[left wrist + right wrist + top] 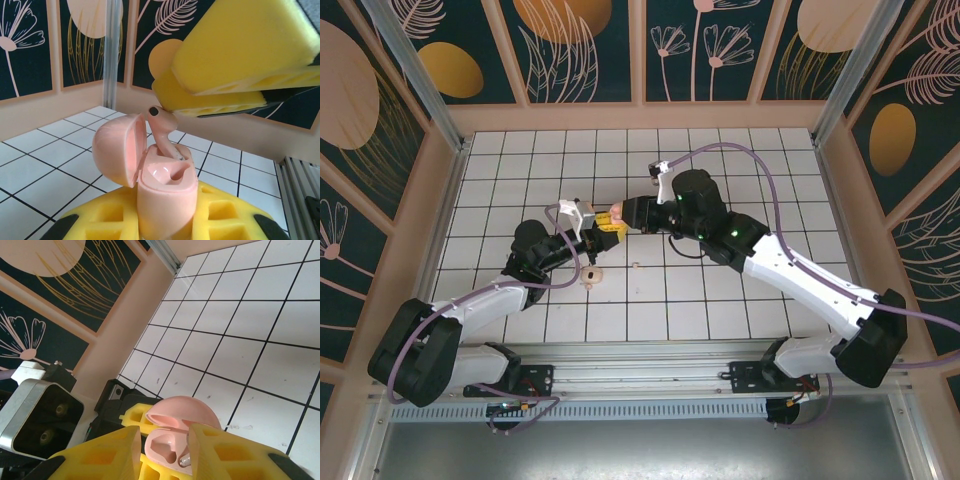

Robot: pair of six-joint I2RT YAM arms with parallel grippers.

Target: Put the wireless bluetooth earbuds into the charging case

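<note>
Right gripper (169, 102), touching an earbud (162, 120) at the mouth of the charging case (165, 192) clamped by the left gripper (165, 227), should line its stem with the socket and lower gently.

Left arm (532, 255), right arm (765, 258) angled inward, left jaws clamped, tips close

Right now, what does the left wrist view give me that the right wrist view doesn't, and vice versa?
Left wrist: the earbud side-on, dark-tipped head up, stem leaning into the charging case, at the tip of the right fingers. Right wrist: a look down into the case's wells, plus a grey camera housing. Both: the open case, lid hinged back, held in the left fingers.
</note>
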